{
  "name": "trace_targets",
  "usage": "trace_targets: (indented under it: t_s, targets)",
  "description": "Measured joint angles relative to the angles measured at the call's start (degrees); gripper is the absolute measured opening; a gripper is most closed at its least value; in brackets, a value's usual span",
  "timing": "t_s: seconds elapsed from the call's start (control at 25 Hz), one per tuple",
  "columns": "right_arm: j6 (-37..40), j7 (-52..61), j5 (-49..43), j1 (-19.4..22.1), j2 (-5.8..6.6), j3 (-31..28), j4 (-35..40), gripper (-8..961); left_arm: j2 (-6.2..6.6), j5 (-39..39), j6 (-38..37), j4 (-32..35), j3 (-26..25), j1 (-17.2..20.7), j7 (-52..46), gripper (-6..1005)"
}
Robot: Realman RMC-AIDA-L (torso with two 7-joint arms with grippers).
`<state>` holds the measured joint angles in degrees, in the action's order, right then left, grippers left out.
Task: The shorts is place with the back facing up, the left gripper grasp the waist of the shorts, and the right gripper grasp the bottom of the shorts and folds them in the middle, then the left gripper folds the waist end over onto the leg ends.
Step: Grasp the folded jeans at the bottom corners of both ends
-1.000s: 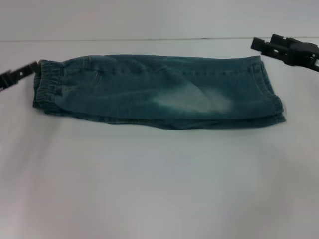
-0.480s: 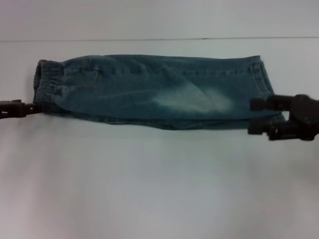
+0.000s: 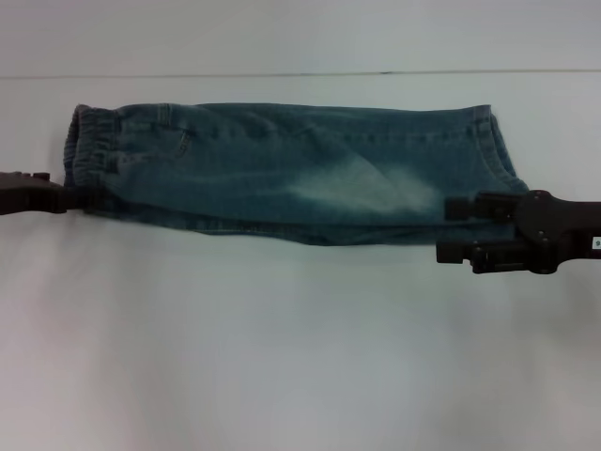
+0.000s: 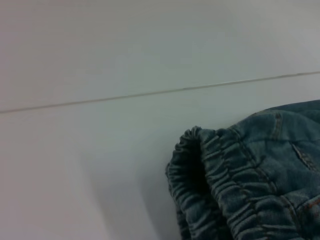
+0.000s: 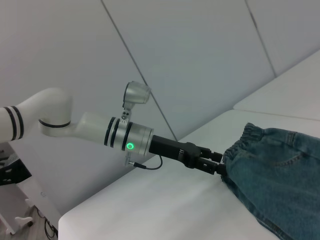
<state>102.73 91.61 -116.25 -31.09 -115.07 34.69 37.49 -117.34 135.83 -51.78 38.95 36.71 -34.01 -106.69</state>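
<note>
My left gripper (image 3: 58, 199) at frame left touches the waist (image 3: 89, 155); grip unclear. My right gripper (image 3: 449, 230), 2 fingers parted, straddles the hem (image 3: 498, 155). Shorts (image 3: 291, 169): soft, floppy denim; pinch edges.

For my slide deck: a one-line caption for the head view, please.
Left pincer at the waist and right pincer at the leg hem of folded denim shorts.

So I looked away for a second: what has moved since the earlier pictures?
Both hands came to the shorts. The left hand now sits at the waistband; the right hand swung in from the far corner to the leg hems. The shorts have barely shifted and still lie folded lengthwise.
</note>
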Motion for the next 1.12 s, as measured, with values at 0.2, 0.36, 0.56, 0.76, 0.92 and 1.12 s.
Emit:
trace_targets:
  t_s: [0.2,0.36,0.56,0.76,0.92,1.12]
  targets:
    - [-0.93,-0.30,-0.06,-0.04,-0.73,0.06,-0.24,921,-0.20,0.02,1.56,-0.44,0.86,-0.63,0.36,920]
    - [-1.94,-0.44,-0.49,-0.14,-1.28,0.22,-0.47,917,-0.14,0.04,1.63,-0.51,0.88,-0.75,1.07,892]
    - [-2.63,-0.49,-0.63,-0.43,-1.62,0.29,-0.87,912,-0.44,0.05,1.68,-0.73,0.91,-1.09,1.92,874]
    - [-3.60,-0.60,-0.65,-0.67,-2.12,0.30,-1.19,906,-0.57,-0.30,1.71,-1.90,0.92,-1.94,3.37,871]
    - [-3.85,-0.63,-0.65,-0.67,-2.23,0.30,-1.20,902,-0.57,-0.34,1.71,-2.10,0.91,-2.31,3.87,872]
    - [-4.87,-0.65,-0.62,-0.65,-2.26,0.30,-1.51,897,-0.61,-0.37,1.68,-2.10,0.91,-2.38,4.63,868]
